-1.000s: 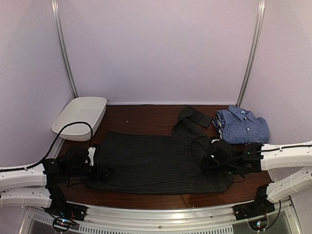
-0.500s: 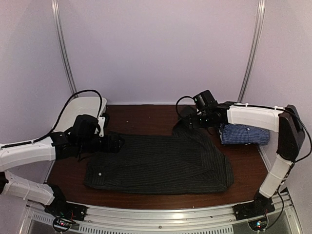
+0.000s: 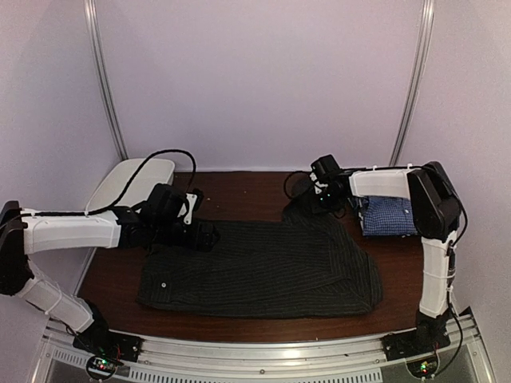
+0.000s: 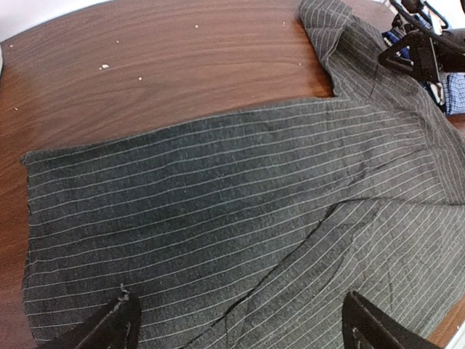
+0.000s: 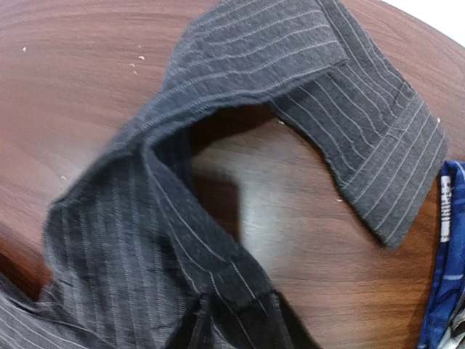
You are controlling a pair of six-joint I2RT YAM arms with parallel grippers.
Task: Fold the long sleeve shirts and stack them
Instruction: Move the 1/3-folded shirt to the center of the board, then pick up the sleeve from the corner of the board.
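Over the far left edge of the black pinstripe shirt (image 3: 263, 267) hangs the left hand (image 3: 206, 237), jaws spread wide with nothing between them. In its wrist view both fingers (image 4: 116, 329) frame bare striped cloth below. The shirt lies flat across the middle of the wooden surface (image 3: 231, 191), and its body looks partly folded into a broad rectangle. One sleeve (image 5: 240, 80) straggles off the shirt's far right corner onto bare wood, looped and ending in a flattened cuff (image 5: 378, 153).

The right hand (image 3: 319, 197) sits low at that corner, at the root of the sleeve. Its wrist view shows dark cloth bunched at the bottom edge, but I cannot tell whether the hand has clenched on the fabric or only rests against it.

Just right of the black shirt, the blue-and-white check shirt (image 3: 390, 217) lies as a folded packet, partly under the right arm. A white tub (image 3: 128, 179) stands off the black shirt's far left corner.

The step in hand looks like bringing the stray sleeve in over the black shirt's body. That calls for a secure pinch on the sleeve and a lift clear of the wood. The sleeve then has to be laid across the body without dragging the folded layers. Further folds and stacking with the check shirt are left to do.
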